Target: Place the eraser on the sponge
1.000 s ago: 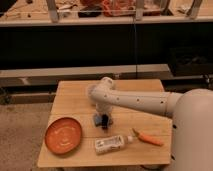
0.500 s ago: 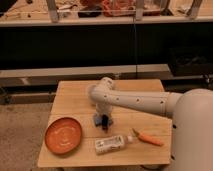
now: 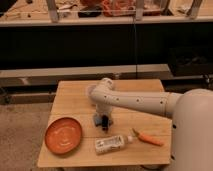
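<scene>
My white arm reaches in from the right, and its gripper (image 3: 102,118) points down at the middle of the wooden table (image 3: 75,95). Right under it a small blue-grey sponge (image 3: 95,120) lies on the wood. A small black block, the eraser (image 3: 105,123), sits against the sponge's right side, directly below the gripper. I cannot tell whether the eraser rests on the sponge or beside it, nor whether the gripper holds it.
An orange plate (image 3: 63,135) lies at the front left of the table. A white tube-shaped bottle (image 3: 112,144) lies near the front edge, with a carrot (image 3: 147,138) to its right. Dark shelving stands behind the table.
</scene>
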{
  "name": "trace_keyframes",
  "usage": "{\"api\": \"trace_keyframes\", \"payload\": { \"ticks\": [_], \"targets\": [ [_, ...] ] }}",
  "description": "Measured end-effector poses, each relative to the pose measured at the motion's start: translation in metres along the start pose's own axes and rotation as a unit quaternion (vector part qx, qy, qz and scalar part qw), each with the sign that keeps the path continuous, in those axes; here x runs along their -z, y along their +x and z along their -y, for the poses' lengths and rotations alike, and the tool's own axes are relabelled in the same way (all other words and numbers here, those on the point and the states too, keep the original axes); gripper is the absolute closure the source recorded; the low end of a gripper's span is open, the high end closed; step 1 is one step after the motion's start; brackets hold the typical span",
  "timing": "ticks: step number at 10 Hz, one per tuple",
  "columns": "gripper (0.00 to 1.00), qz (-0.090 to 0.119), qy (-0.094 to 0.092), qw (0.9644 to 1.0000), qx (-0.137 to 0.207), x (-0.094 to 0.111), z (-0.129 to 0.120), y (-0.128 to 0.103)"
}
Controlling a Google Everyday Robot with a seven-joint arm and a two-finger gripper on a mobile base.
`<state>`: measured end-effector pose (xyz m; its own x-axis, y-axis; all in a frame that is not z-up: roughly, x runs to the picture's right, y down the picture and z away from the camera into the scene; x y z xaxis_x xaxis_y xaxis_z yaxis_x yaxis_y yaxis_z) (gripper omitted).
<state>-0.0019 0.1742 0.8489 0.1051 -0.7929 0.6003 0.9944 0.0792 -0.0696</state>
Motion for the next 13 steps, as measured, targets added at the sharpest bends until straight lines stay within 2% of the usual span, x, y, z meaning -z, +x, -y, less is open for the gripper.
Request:
{"api": "trace_keyframes", "payload": {
  "ticks": [1,3,5,7,8,13],
  "targets": [
    [0.79,0.001,0.0,1.0,0.002,-0.0001,0.0006,-0.0007],
    [0.6,0.001,0.0,1.0,0.007,-0.0004,0.0014,-0.0019],
    [0.46,0.002,0.001,1.0,0.01,-0.0005,0.0019,-0.0028],
    [0.24,0.002,0.001,0.9999,0.014,-0.0008,0.0032,-0.0039],
    [0.2,0.002,0.001,0.9999,0.017,-0.0007,0.0048,-0.0044],
    [0.2,0.0,-0.001,0.9998,0.021,0.0009,0.0084,-0.0068]
  ]
}}
